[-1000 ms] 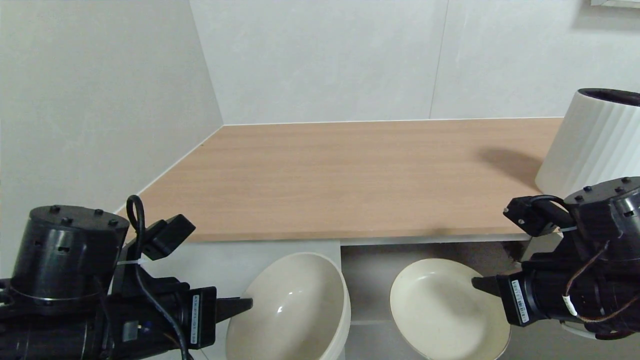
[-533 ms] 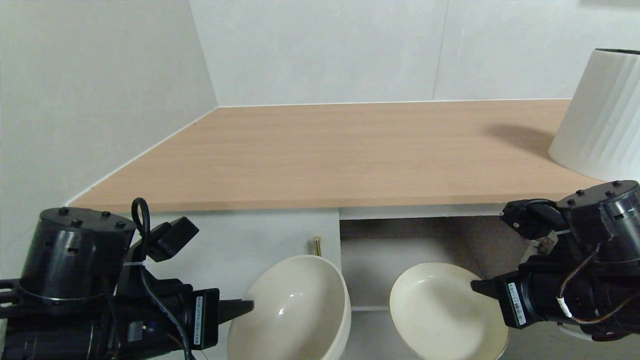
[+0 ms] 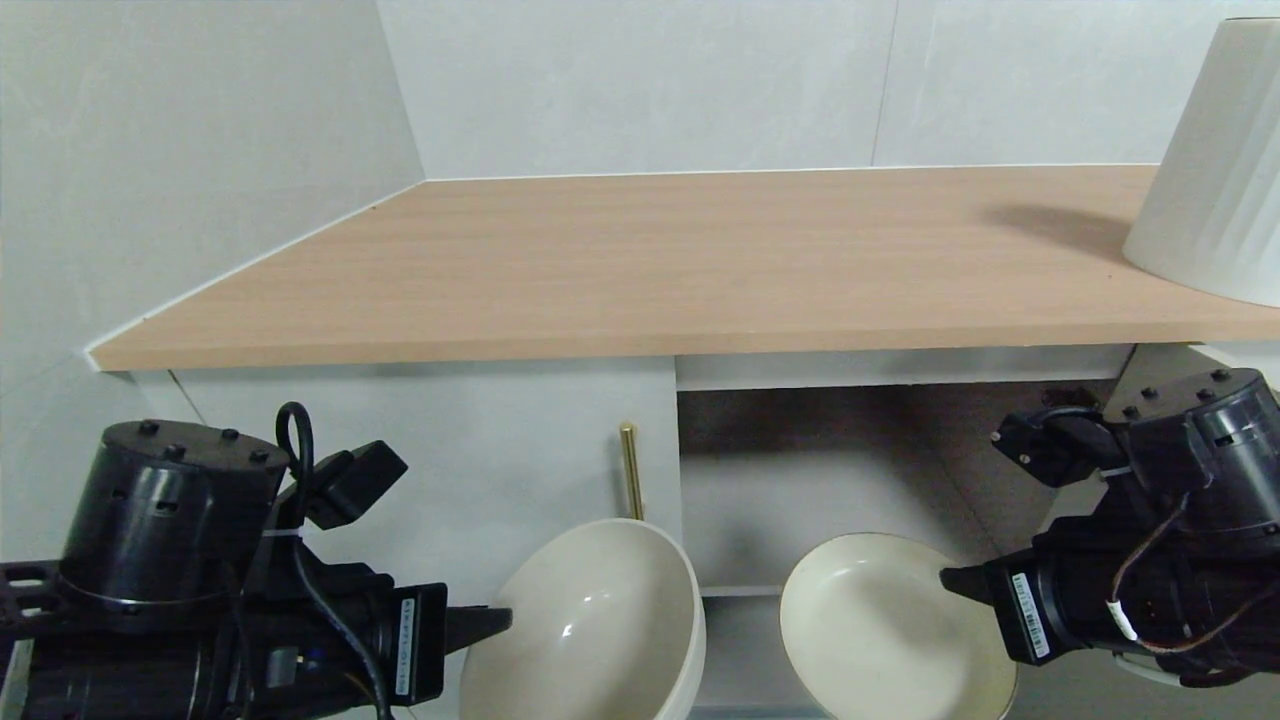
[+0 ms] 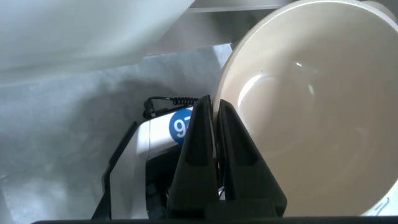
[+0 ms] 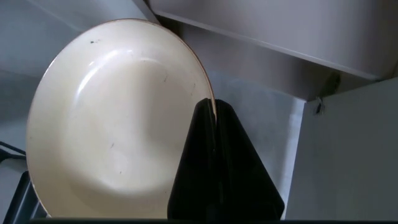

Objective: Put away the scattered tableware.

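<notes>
Head view: below the wooden counter's [image 3: 700,260] front edge, the left gripper [image 3: 497,620] was clamped on the deep cream ceramic bowl's [image 3: 590,630] rim, and the right gripper [image 3: 952,578] on the shallow cream ceramic plate's [image 3: 880,640].
Left wrist view: that thin rim pinch could let the bowl pivot or slip.
Right wrist view: the plate, also held by its edge, might knock the open grey cupboard's [image 3: 800,490] frame.

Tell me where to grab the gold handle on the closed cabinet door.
Grip the gold handle on its upper stretch, from the front, jaws closing sideways: it is a slim upright bar at the right edge of the cabinet door. Its lower end hides behind the bowl in the left gripper.
</notes>
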